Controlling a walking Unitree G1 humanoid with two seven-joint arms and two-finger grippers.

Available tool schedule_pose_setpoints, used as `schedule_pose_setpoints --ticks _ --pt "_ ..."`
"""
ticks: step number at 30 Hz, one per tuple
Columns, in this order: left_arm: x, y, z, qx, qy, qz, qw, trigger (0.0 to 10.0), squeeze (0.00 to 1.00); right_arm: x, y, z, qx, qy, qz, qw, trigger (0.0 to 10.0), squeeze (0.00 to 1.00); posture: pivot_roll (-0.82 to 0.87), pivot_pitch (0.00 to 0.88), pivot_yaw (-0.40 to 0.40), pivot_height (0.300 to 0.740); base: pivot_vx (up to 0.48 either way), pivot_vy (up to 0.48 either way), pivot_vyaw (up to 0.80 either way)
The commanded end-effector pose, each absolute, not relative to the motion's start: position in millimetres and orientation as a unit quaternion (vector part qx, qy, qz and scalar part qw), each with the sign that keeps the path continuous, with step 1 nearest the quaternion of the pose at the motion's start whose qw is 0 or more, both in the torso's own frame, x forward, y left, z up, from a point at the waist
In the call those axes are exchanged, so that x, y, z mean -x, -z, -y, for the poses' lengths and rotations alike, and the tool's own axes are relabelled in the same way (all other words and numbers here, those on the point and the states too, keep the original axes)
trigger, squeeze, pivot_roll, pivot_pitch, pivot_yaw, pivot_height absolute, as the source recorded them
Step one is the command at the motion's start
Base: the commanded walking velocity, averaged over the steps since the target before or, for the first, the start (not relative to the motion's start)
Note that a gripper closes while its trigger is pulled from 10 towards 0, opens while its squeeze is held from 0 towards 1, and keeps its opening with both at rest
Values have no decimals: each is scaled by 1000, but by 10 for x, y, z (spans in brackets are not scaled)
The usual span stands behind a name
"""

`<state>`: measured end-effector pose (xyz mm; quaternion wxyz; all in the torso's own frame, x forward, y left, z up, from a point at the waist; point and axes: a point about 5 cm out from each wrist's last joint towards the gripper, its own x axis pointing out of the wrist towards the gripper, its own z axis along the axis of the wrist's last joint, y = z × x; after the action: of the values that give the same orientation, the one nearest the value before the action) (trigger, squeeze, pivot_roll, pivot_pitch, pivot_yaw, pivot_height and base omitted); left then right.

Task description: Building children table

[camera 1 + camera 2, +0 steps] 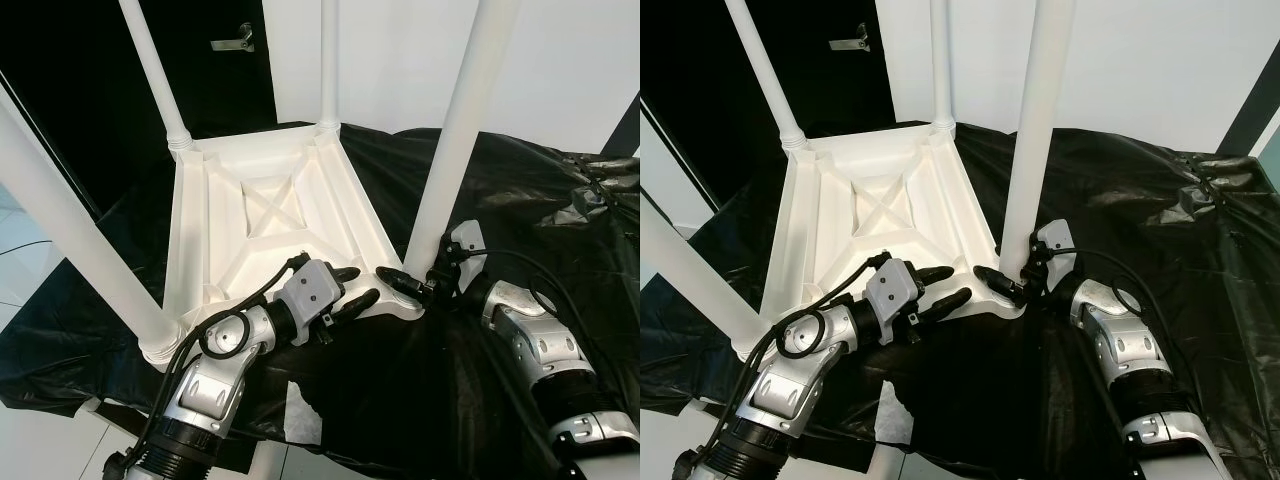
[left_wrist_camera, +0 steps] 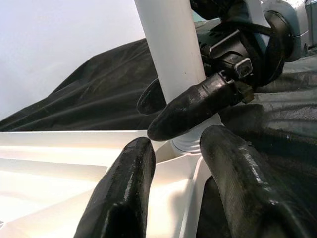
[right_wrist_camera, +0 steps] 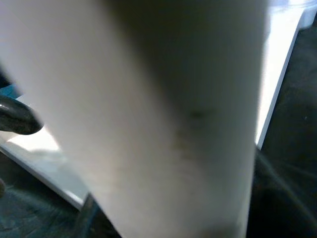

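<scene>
White plastic table [image 1: 262,215] lies upside down on black sheeting [image 1: 520,200], your right gripper [image 1: 412,287] clamped on the near leg [image 1: 452,140] at its socket, left gripper [image 1: 352,285] fingers apart above the rim; twisting askew could cross-thread that leg.
</scene>
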<state>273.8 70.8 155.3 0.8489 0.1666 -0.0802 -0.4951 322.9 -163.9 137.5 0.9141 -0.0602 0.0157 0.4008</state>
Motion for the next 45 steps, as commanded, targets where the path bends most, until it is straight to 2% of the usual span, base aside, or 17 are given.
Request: schedule_pose_setpoints --ticks 1,6,11,15,20,24,27,34,35,36,37,45 --pt "-2758 -1520 -733 -163 475 80 861 10000 0 -3235 -1343 1596 51 -396 -17 917 0 0 -21 0 -12 740 0 0 0" --pt "-2750 -1510 -720 -163 478 79 860 10000 0 -3229 -1353 1581 12 -355 -4 935 0 0 -21 0 -9 740 0 0 0" --pt "-2735 -1499 -723 -163 480 77 858 10000 0 -3214 -1349 1554 20 -317 4 948 0 0 -24 0 -5 740 0 0 0" --pt "-2724 -1491 -724 -166 483 76 857 10000 0 -3139 -1296 1413 11 -225 16 974 0 0 -27 0 0 740 0 0 0" --pt "-2724 -1490 -715 -168 485 78 855 10000 0 -3097 -1252 1328 -1 -181 11 983 0 0 -30 0 1 740 0 0 0" --pt "-2736 -1499 -697 -167 486 79 854 10000 0 -3094 -1205 1313 19 -58 -3 998 0 0 -33 0 -3 740 0 0 0" --pt "-2736 -1501 -692 -166 486 80 854 10000 0 -3080 -1198 1280 13 -16 -5 1000 0 0 -29 0 -7 740 0 0 0" --pt "-2727 -1501 -685 -164 485 80 855 10000 0 -3035 -1214 1104 -11 -25 -1 1000 0 0 -28 0 -6 740 0 0 0" --pt "-2725 -1500 -684 -164 486 80 855 10000 0 -3028 -1232 1100 -7 -29 4 1000 2431 0 -28 0 -6 740 0 0 0" --pt "-2725 -1500 -684 -164 486 80 855 10000 0 -3028 -1232 1100 -7 -29 4 1000 2431 0 -28 0 -6 740 0 0 0" --pt "-2725 -1501 -685 -165 487 80 854 10000 0 -3023 -1241 1106 -5 -30 6 1000 10000 0 -33 0 -3 740 0 0 0" --pt "-2725 -1503 -680 -165 487 80 854 10000 0 -3004 -1255 1126 4 -31 11 999 10000 0 -36 0 -2 740 0 0 0"
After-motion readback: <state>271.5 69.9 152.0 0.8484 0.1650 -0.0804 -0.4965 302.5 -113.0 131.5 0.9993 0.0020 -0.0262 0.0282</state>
